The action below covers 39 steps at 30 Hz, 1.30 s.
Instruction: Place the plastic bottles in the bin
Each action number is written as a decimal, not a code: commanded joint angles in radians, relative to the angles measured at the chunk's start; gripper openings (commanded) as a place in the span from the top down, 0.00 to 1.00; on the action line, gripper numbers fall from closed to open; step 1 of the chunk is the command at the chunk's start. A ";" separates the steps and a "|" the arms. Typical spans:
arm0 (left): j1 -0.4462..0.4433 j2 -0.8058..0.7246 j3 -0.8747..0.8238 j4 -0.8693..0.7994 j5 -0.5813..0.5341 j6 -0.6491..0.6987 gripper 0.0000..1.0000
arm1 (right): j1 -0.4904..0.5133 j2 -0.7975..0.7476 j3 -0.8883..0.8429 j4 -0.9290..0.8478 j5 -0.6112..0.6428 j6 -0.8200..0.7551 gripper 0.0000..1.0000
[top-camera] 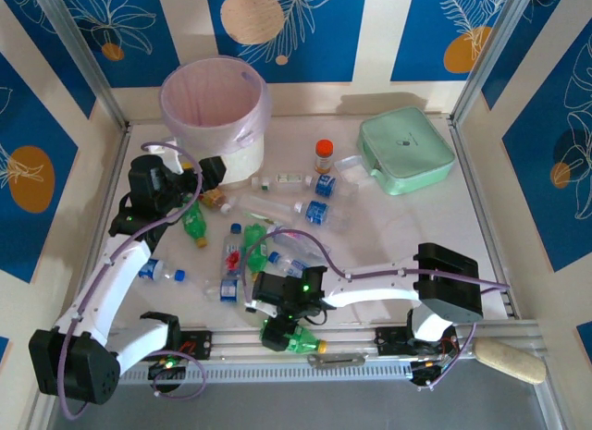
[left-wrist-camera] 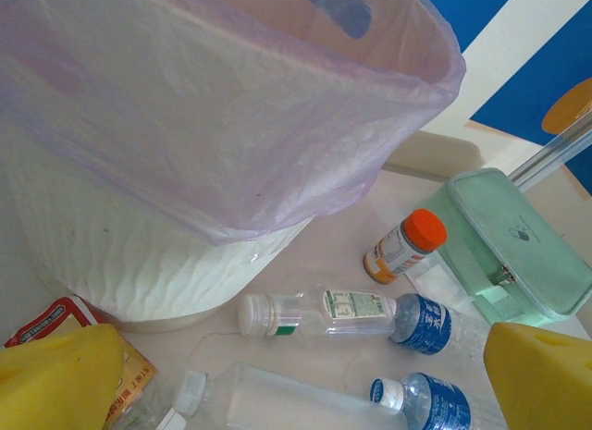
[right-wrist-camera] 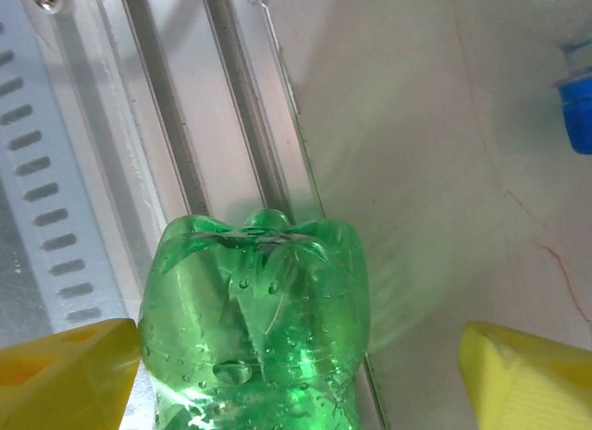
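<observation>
Left arm stretched toward the far left, left hand (left-wrist-camera: 305, 374) fully spread, yellow fingertips (left-wrist-camera: 60, 374) well apart, right arm bent leftward along the near edge, right hand (right-wrist-camera: 296, 370) pointing down, fingers parted

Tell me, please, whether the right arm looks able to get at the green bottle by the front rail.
Probably yes: the right pincer stands open astride the green bottle. Nothing lies between its fingers and the plastic, though the aluminium rail runs close by.

Overhead looks down; left wrist (close) faces bin (left-wrist-camera: 139, 264).
</observation>
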State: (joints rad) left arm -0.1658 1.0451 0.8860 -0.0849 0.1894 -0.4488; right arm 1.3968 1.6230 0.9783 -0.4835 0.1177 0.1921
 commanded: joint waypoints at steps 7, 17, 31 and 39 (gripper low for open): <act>0.015 -0.018 -0.012 0.041 -0.026 -0.013 0.00 | -0.001 0.054 -0.021 -0.010 0.053 -0.005 0.16; 0.017 -0.029 -0.025 0.047 -0.051 -0.011 0.00 | -0.045 0.079 -0.026 0.011 0.026 0.003 0.41; 0.019 -0.045 -0.046 0.063 -0.028 0.008 0.00 | -0.240 -0.036 -0.008 0.051 -0.189 0.030 0.59; 0.017 -0.058 -0.073 0.110 0.076 0.027 0.00 | -0.481 -0.135 0.040 0.087 -0.303 0.072 0.59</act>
State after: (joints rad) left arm -0.1589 1.0161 0.8291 -0.0269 0.1947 -0.4397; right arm 0.9749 1.5196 0.9791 -0.4149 -0.1059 0.2310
